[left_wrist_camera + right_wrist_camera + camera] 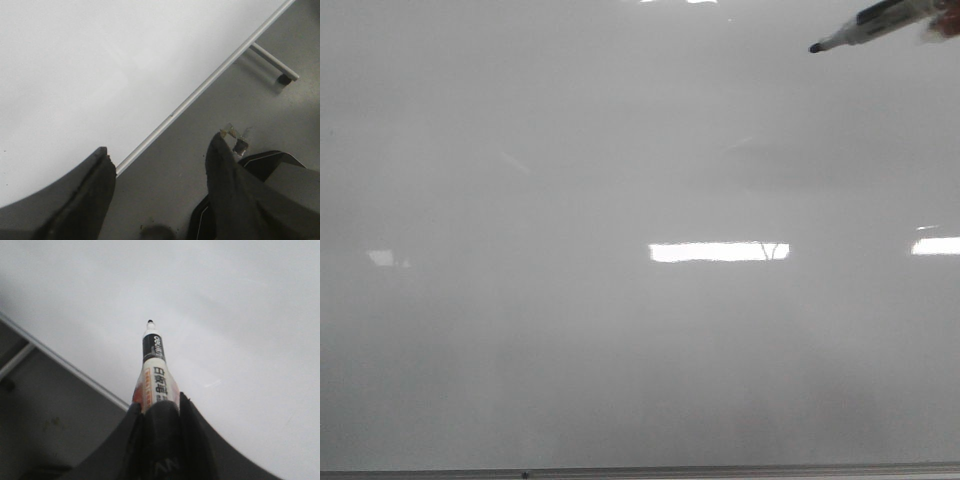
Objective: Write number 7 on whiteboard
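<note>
- The large glossy pale grey-white whiteboard [620, 350] fills the front view, with bright rectangular light reflections on it and a thin grey metal frame strip along its near edge.
- No number 7 shows on it in any view; the surface looks unmarked, so I judge the writing has not yet begun.
- The right gripper [159, 412] is clenched around a white whiteboard marker with a black collar and orange label [155, 372], its cap off and its black tip pointing out over the board.
- In the front view the marker [875, 22] enters from the upper right corner, its tip over the board's far right region; whether the tip touches the surface or hangs just above it, I cannot tell.
- The left gripper [162, 155] stands released and holds nothing, its dark fingers [95, 175] straddling the board's frame strip with grey floor beyond it.
- Risk: the marker is gripped low on its barrel with much of its length sticking out, so pressing down hard could make it slip or tilt between the jaws and leave a wobbling stroke.
- Risk: too light a contact would give a broken or faint line, since the glossy surface offers no cue to the tip's height.
- Risk: the tip sits well clear of the right wrist view's frame edge of the board; starting the top stroke near that edge could leave little room for the downstroke.
- Risk: the uncapped tip could smear fresh ink if dragged back across it.
</note>
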Controlling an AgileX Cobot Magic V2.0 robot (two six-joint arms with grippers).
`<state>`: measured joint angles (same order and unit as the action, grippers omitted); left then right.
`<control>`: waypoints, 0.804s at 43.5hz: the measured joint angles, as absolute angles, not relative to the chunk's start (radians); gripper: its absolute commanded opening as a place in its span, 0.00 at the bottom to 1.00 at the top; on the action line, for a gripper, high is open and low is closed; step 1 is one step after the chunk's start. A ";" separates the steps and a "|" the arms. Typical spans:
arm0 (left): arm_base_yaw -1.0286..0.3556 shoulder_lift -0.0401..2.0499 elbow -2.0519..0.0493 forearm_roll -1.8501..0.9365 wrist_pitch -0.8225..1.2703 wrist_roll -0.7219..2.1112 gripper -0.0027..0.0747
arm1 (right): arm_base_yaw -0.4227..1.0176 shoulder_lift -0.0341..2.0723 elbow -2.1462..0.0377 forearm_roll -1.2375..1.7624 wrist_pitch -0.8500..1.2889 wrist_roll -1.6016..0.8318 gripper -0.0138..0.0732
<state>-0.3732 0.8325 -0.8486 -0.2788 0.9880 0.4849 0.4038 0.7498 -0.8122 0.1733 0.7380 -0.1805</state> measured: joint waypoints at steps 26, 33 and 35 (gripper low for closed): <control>-0.362 0.826 -0.848 -0.297 0.897 0.485 0.55 | 0.393 0.857 -0.645 0.173 0.263 -0.137 0.14; -0.362 0.826 -0.848 -0.299 0.897 0.485 0.55 | 0.393 0.981 -0.714 0.173 0.220 -0.137 0.14; -0.362 0.826 -0.848 -0.299 0.897 0.485 0.55 | 0.393 1.012 -0.735 0.173 0.216 -0.137 0.14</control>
<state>-0.3622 0.8263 -0.8481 -0.2995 0.8972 0.4849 0.3931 1.0117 -0.7352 0.1733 0.2158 -0.1368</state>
